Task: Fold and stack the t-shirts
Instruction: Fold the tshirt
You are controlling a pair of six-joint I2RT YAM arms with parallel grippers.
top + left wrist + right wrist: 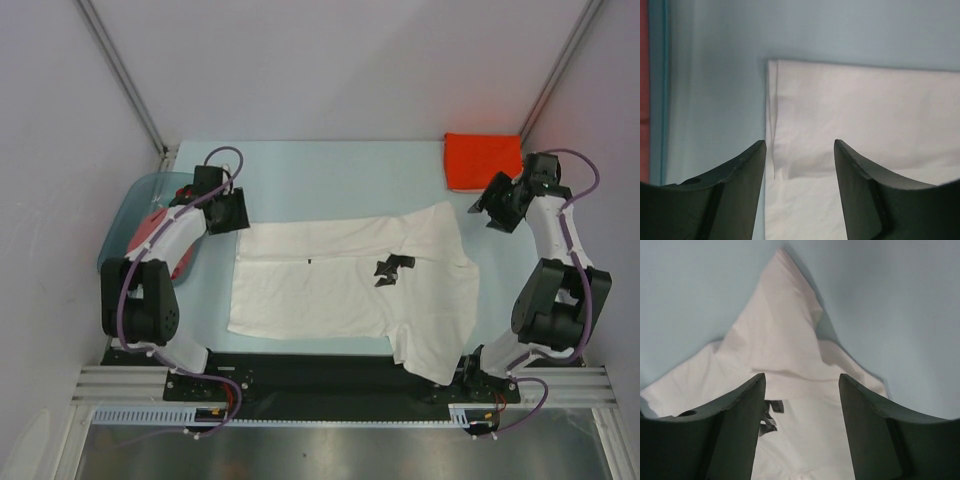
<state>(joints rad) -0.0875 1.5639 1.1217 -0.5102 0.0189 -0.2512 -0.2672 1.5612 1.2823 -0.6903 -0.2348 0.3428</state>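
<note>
A large white t-shirt with small black prints lies spread on the pale blue table, its far long edge folded over. A folded orange-red t-shirt lies at the far right. A red tee lies in the basin at left. My left gripper is open and empty above the white shirt's far left corner. My right gripper is open and empty, just right of the shirt's far right sleeve. A black print shows between the right fingers.
A blue-grey plastic basin stands at the left edge, under the left arm. Its rim and the red cloth show at the left of the left wrist view. Grey walls close in the sides and back. A black rail runs along the near edge.
</note>
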